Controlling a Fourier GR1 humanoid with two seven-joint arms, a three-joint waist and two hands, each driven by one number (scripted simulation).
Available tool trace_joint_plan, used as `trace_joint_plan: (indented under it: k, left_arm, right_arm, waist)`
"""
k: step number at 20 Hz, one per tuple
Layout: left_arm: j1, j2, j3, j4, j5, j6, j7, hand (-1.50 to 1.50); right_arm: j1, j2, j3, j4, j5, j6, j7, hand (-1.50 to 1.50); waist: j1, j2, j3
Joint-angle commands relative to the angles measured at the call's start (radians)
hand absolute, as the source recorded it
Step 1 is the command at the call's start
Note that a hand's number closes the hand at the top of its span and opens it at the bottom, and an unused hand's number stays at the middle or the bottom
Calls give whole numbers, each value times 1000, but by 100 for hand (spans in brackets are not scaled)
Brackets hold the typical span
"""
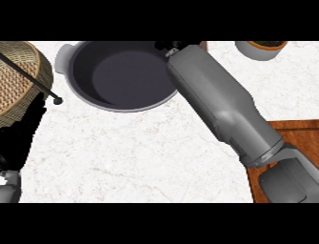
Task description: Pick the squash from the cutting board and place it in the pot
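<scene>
Squash is not visible; the right forearm (218, 100) reaches over the pot (120, 74) rim, its hand hidden, so whether the fingers hold anything cannot be told. Letting go off-centre could bounce it onto the tabletop (134, 157). The left hand (14, 143) rests at the left edge, fingers relaxed.
</scene>
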Motion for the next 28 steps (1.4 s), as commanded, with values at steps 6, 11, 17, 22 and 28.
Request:
trace_joint_plan:
  k: [6, 11, 17, 22, 28]
  left_arm:
    - [6, -24, -35, -20, -16, -4, -5, 0]
    - [-21, -33, -18, -19, -14, 15, 27, 0]
    - [-13, -17, -12, -1, -16, 1, 18, 0]
    - [-2, -12, 3, 3, -11, -5, -1, 0]
    - [4, -27, -8, -15, -31, 10, 18, 0]
  right_arm:
    - [63, 12, -136, 73, -113, -290, -62, -150]
    - [62, 13, -177, 104, -150, -360, -189, -150]
    - [38, 13, -190, -28, -139, -647, -248, -150]
    - [67, 13, -219, -82, -266, -719, -314, -150]
    - [183, 13, -51, -236, -485, -738, -365, -150]
  waist:
    - [30, 16, 1]
    - [7, 7, 1]
    - [5, 4, 2]
    - [7, -2, 1]
    - [-12, -17, 2]
